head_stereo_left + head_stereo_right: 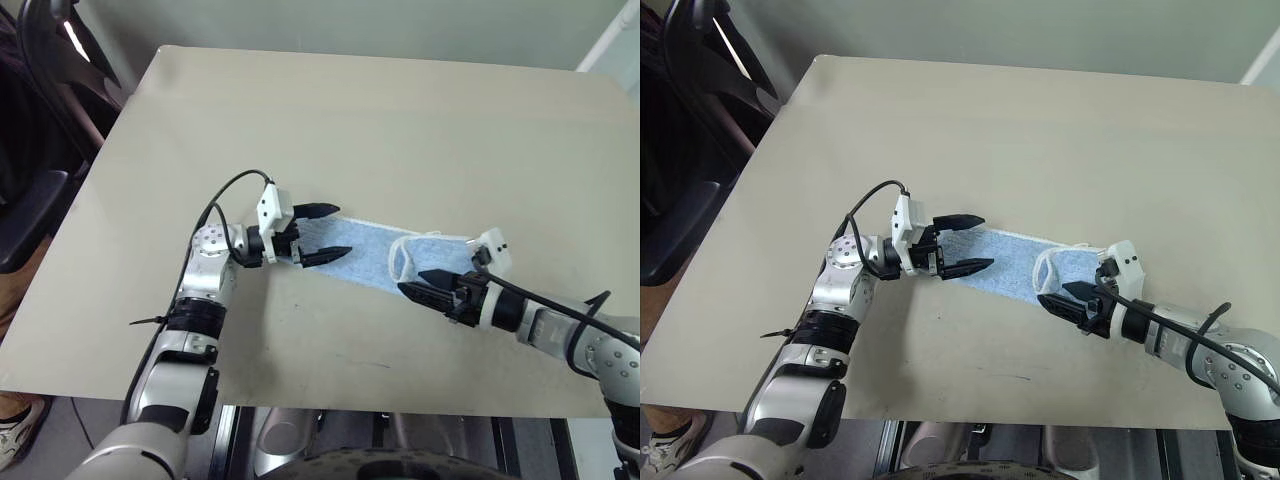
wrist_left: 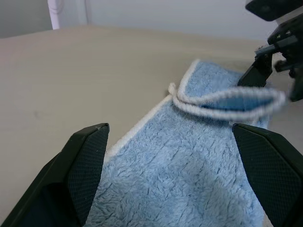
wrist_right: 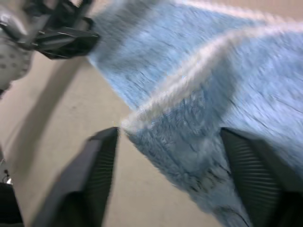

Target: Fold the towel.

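Towel (image 1: 375,252): fluffy blue terry strip, white corded edging.

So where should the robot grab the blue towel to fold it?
Probably at a short end. The towel lies as a long strip on the table, with its right end already doubled over. The left end lies flat below the fingers of the open left gripper, which faces it from the left. Pinching that corded edge from there looks easiest; the open right gripper could take the doubled end.
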Motion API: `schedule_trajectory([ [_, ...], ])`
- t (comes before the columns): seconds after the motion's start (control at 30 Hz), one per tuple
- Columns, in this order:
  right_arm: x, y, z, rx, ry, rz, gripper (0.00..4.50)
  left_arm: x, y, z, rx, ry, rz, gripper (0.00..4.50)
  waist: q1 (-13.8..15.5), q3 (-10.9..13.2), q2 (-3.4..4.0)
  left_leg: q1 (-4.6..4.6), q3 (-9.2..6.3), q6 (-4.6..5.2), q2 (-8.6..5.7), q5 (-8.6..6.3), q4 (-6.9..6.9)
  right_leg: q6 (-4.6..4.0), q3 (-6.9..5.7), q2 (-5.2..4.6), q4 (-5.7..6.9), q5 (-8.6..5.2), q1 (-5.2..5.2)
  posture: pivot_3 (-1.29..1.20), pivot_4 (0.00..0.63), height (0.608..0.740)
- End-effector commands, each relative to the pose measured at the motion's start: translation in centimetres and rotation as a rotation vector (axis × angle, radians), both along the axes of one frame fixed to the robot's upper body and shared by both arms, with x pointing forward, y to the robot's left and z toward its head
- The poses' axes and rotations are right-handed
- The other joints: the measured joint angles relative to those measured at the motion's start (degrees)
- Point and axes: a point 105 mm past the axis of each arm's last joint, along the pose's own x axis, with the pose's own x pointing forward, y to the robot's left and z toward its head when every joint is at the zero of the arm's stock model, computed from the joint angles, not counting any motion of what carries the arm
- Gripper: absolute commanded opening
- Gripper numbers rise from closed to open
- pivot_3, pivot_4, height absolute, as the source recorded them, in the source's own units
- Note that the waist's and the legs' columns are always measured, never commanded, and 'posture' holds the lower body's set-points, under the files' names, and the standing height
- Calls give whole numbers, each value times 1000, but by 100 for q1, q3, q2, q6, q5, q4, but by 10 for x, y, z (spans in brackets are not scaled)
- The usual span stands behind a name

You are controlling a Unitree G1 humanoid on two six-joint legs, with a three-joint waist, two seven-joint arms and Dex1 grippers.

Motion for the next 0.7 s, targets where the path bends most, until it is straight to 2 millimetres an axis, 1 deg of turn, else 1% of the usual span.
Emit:
schedule_trajectory([
  [0.03, -5, 4, 30, 46, -112, 33, 4459, 8, 1, 26, -132, 12, 33, 4500, 3, 0, 0, 0, 0, -3, 0, -1, 0, 0, -1, 0, 0, 1, 1, 0, 150, 733],
  [0.1, -6, 0, 47, 83, -178, 23, 4459, 8, -2, 38, -185, 21, 25, 4500, -5, 0, 0, 2, 0, -10, 0, -3, 0, -2, -1, 0, -1, 3, 2, 0, 150, 733],
  [0.17, -9, -8, 65, 116, -262, 6, 4459, 4, -9, 50, -210, 10, -13, 4500, 6, 0, 0, 1, 0, -15, 0, -2, -1, -3, 0, 1, 0, 3, 0, 0, 150, 733],
  [0.2, -9, -11, 68, 128, -273, -5, 4459, 3, -12, 54, -218, 8, -25, 4500, 13, 0, -1, -1, -1, -15, 0, -2, -1, -3, -2, 0, -1, 2, 0, 0, 150, 733],
  [0.27, -3, -23, 68, 124, -310, -82, 4093, 2, -19, 61, -237, 13, -41, 4138, 21, 0, -2, 0, -1, -15, 0, -2, -1, -5, -2, 0, -2, 1, 3, 0, 150, 733],
  [0.3, -3, -27, 67, 127, -332, -104, 3888, -3, -28, 63, -230, -3, -80, 3944, 27, 0, -2, 0, -1, -15, 0, -2, -1, -5, -2, 0, -3, 1, 4, 0, 150, 733],
  [0.4, 6, -41, 64, 127, -400, -210, 2869, -17, -50, 66, -213, -34, -183, 2868, 24, 0, -1, 6, -1, -14, 0, -1, -1, -4, -1, -2, -3, 2, 8, 0, 150, 733],
  [0.43, 8, -43, 63, 129, -414, -227, 2448, -18, -53, 66, -214, -32, -194, 2488, 17, 1, -1, 9, 0, -9, 0, 0, -1, -2, 0, -3, -3, 3, 10, 0, 150, 733],
  [0.47, 9, -44, 62, 132, -434, -240, 2157, -19, -57, 66, -210, -31, -209, 2138, 9, 1, -1, 9, 1, -4, 0, 3, 0, -1, 1, -3, -2, 5, 9, 0, 150, 733],
  [0.53, 11, -45, 57, 124, -448, -260, 1384, -22, -66, 64, -208, -26, -237, 1372, 0, 1, -1, 11, -1, -4, 1, 4, -1, -3, 0, -2, -1, 8, 10, 0, 150, 733],
  [0.57, 12, -44, 50, 113, -435, -261, 1053, -27, -76, 61, -189, -28, -279, 1042, -4, 1, -1, 12, -1, -4, 1, 4, -1, -4, 0, -2, 1, 9, 9, 0, 150, 733],
  [0.63, 12, -42, 39, 100, -417, -259, 359, -33, -86, 56, -163, -30, -328, 334, -6, 1, -1, 14, -3, -8, 1, 6, -2, -4, -2, -2, 0, 12, 12, 0, 150, 733],
  [0.67, 13, -42, 31, 86, -404, -260, 23, -35, -93, 50, -142, -27, -346, 11, -6, 1, -1, 14, -2, -9, 1, 6, -2, -3, -1, -2, 0, 14, 14, 0, 150, 733],
  [0.7, 15, -41, 23, 74, -393, -259, 23, -37, -98, 44, -116, -24, -364, 11, -7, 1, -1, 14, -2, -10, 1, 6, -2, -1, -1, -3, -1, 16, 14, 0, 150, 733],
])
